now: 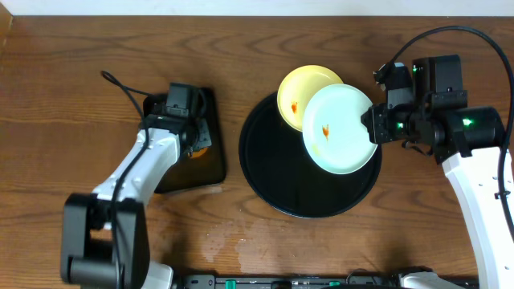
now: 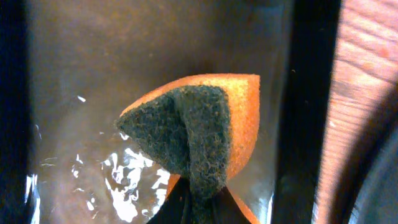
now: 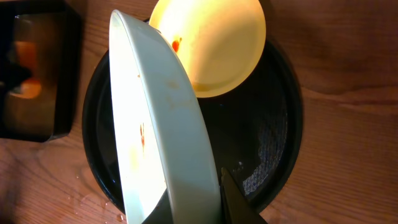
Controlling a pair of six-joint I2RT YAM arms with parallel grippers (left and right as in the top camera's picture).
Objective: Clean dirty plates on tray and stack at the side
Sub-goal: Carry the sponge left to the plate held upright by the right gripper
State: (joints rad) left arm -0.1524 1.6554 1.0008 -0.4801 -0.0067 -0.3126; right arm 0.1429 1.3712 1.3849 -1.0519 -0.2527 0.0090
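The large round black tray sits mid-table. A pale yellow plate with an orange smear lies on its far rim. My right gripper is shut on the rim of a mint-white plate with an orange smear, holding it tilted above the tray; the plate and the tray also show in the right wrist view. My left gripper is shut on an orange sponge with a dark scouring pad, over the small rectangular black tray. A third plate is not visible.
The rectangular sponge tray holds shallow water with glints. It also shows in the right wrist view at the upper left. Water drops lie on the wood near the front edge. A black cable runs over the left arm.
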